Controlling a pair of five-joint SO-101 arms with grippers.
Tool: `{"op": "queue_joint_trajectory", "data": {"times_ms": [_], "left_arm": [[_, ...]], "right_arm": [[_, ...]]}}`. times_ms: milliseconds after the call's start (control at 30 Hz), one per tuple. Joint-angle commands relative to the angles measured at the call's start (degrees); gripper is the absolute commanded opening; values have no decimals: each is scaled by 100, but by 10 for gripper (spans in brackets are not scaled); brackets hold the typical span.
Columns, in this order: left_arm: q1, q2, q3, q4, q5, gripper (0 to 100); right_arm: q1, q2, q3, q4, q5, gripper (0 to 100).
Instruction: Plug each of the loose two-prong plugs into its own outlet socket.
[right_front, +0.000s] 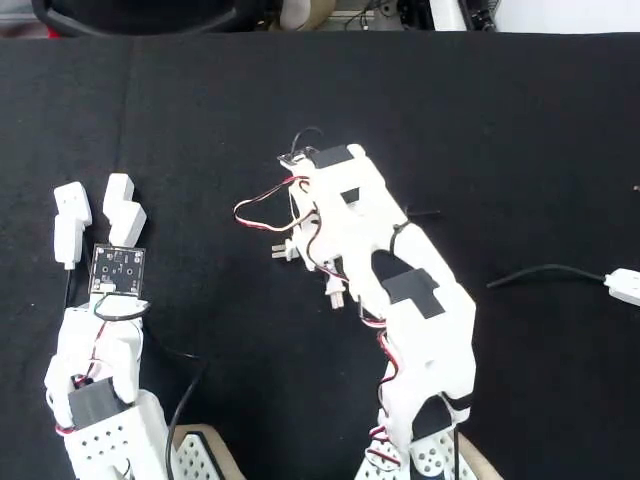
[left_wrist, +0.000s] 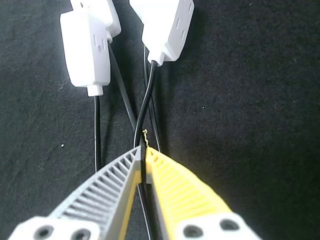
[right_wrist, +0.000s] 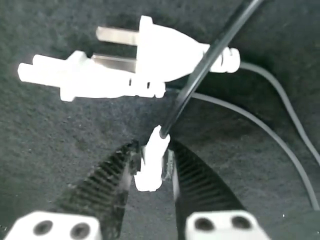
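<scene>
My left gripper (left_wrist: 143, 152), with one grey and one yellow finger, is shut on thin black cables (left_wrist: 141, 117) just behind two white outlet sockets (left_wrist: 86, 47) (left_wrist: 167, 24). In the high view those sockets (right_front: 70, 218) (right_front: 126, 210) lie at the far left, just beyond the left arm's wrist (right_front: 117, 271). My right gripper (right_wrist: 150, 152) is shut on a small white plug (right_wrist: 150, 167) whose black cable (right_wrist: 200, 70) runs away from it. A loose two-prong plug (right_wrist: 165, 50) lies just beyond, against another white plug body (right_wrist: 85, 82). Two plugs (right_front: 285, 250) (right_front: 335, 293) show beside the right arm (right_front: 370, 250).
Black cloth (right_front: 200, 110) covers the whole table. At the right edge lies another white connector (right_front: 624, 286) with a black cable (right_front: 545, 270). Red and white wires (right_front: 262, 205) loop out from the right arm. A grey cable (right_wrist: 280, 125) curves past the right gripper.
</scene>
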Motion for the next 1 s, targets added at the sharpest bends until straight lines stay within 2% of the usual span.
{"op": "queue_joint_trajectory", "data": {"times_ms": [0,333,500,967], "left_arm": [[-22,-9,101,35,-35,32],[-13,-9,101,26,-35,30],[-13,-9,101,18,-35,30],[-4,-9,101,18,-35,30]], "right_arm": [[26,-22,-101,79,-9,78],[18,-22,-136,343,0,83],[18,-22,-101,360,-35,132],[-88,-13,57,352,0,102]]}}
